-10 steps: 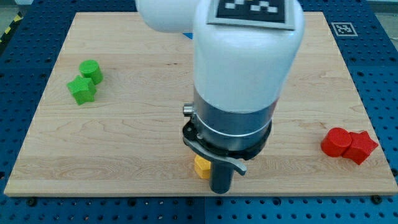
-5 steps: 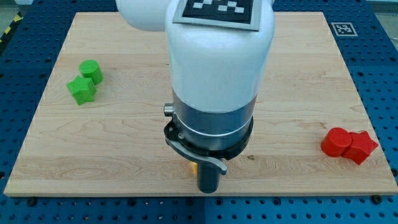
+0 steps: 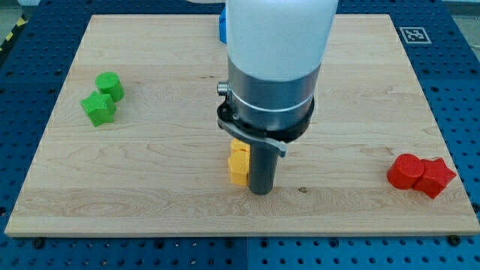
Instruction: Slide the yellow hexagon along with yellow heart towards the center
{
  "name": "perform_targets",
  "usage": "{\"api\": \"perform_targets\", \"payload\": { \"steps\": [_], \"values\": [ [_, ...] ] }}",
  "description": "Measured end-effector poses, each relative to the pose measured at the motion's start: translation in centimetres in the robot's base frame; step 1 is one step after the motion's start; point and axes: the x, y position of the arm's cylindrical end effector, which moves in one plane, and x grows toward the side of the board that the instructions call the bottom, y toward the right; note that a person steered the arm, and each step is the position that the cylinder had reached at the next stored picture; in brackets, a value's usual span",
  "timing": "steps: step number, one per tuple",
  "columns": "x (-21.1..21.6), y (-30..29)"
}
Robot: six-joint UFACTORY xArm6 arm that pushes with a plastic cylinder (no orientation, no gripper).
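Board (image 3: 150, 187): pale wooden top, grain running across the view, bordered by a blue perforated table (image 3: 22, 90) on all visible sides. A black-and-white marker tag (image 3: 414, 34) is fixed off the board's corner at the view's upper right, and a strip of yellow-black hazard tape (image 3: 9, 37) is seen at the view's far upper left.

Arm: a white and grey cylindrical body, carried over the board's middle, ending in a dark rod. My tip (image 3: 260, 192) is set down on the wood below the board's centre. No fingers are fitted, so nothing is clasped; contact is made by the rod's side only.

Yellow blocks: two are stacked in the view directly to the view's left of my tip, apparently touching the rod. The lower one (image 3: 238, 172) is taken to be the yellow hexagon; the upper one (image 3: 239, 151), partly hidden under the arm's collar, is possibly the yellow heart, though neither outline can be made out with certainty.

Green blocks (image 3: 102, 99): two, touching, far to the view's left of my tip and above it.

Red blocks (image 3: 421, 175): two, touching, well to the view's right of my tip at about its level.

Blue block (image 3: 222, 27): a sliver seen behind the arm, towards the view's top.
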Motion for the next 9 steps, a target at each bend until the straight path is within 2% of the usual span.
{"api": "perform_targets", "payload": {
  "steps": [2,5,7,9],
  "values": [
    [3.6,-0.2],
    [2.8,-1.2],
    [1.9,-4.3],
    [0.8,-4.3]
  ]
}}
